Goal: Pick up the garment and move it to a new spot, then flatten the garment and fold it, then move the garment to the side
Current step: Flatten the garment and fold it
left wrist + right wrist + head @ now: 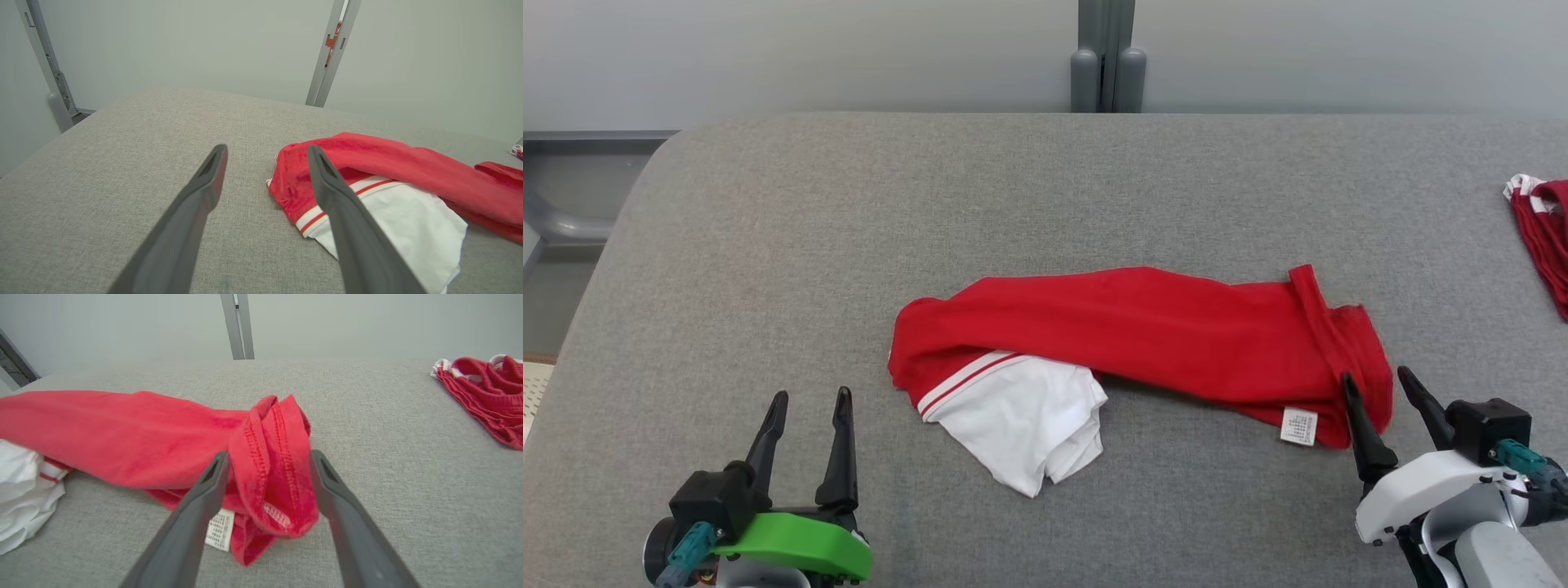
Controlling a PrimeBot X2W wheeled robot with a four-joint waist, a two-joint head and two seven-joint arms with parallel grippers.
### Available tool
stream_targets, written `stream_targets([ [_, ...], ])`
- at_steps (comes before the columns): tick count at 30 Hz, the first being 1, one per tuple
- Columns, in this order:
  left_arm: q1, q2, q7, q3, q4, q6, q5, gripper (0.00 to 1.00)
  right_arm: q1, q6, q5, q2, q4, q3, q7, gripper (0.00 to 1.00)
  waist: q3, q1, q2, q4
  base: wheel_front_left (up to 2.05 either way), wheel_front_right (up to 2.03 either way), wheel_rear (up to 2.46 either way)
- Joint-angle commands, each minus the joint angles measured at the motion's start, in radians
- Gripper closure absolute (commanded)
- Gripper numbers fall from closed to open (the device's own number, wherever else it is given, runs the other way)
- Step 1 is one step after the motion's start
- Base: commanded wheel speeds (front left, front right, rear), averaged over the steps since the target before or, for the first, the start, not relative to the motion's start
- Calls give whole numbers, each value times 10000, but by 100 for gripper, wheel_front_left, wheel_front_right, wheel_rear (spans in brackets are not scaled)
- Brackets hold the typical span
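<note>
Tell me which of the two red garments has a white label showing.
The red garment in the middle of the table, with a white section: its label sits near its right end. The other red garment, at the right edge, shows none.

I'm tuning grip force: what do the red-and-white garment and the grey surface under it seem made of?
Red-and-white garment: soft matte knit, likely cotton or a blend; it drapes in folds and shows stitched hems. Grey surface: matte woven fabric, perhaps padded; fine heathered weave, rounded corner.
</note>
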Motion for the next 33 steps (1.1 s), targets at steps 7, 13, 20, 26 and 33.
stream_targets([
  [7,-35,113,-3,-58,10,-25,28,0,-219,-17,-458,-28,-647,20,312,0,-64,0,-1,70,0,0,0],
  [13,-46,71,-3,-88,2,-25,30,0,-689,-17,-671,-165,-383,267,754,0,15,0,-1,239,0,0,0],
  [20,-242,9,-3,-146,-8,-25,-67,0,-915,-17,-967,-295,872,52,1201,11,248,0,-1,617,0,0,0],
  [26,-127,-17,-3,-53,13,-26,-83,0,-1057,-17,-898,-166,1347,56,1029,100,268,0,-1,594,0,0,0],
  [33,15,-26,-3,-5,39,-26,32,0,-1265,-17,-751,-161,987,133,528,100,-13,0,-1,206,0,0,0],
])
